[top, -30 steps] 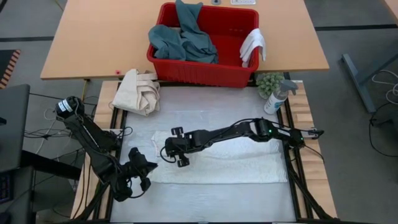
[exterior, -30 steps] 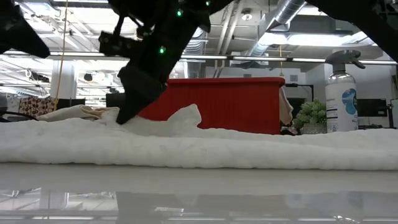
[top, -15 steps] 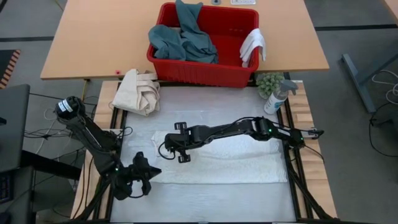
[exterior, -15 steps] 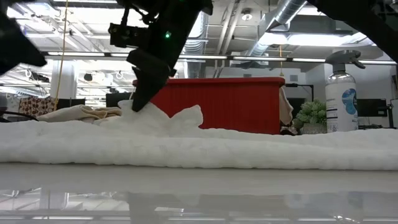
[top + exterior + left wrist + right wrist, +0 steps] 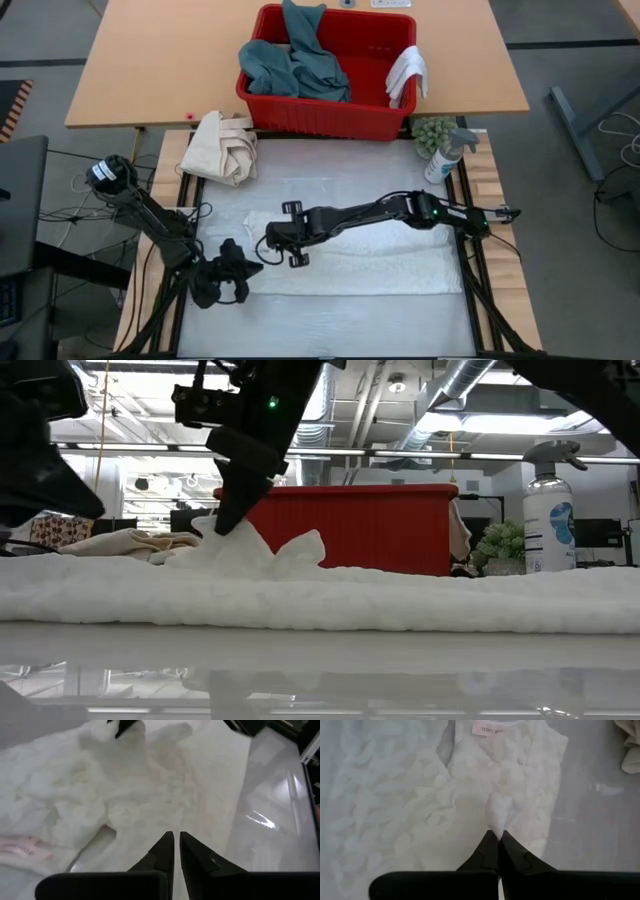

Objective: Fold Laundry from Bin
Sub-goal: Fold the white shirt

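White towel (image 5: 445, 805) shows its pink label from the left wrist and the right wrist, whose fingers (image 5: 490, 850) pinch its fabric.

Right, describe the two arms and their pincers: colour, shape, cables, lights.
Both arms are dark, near-black jointed links with loose black cables running along them. The right arm shows a small green light near its elbow. The left pincer and the right pincer each end in two slim, tapering black fingers mounted on a wide black bar. No lettering on the arms is legible in these views.
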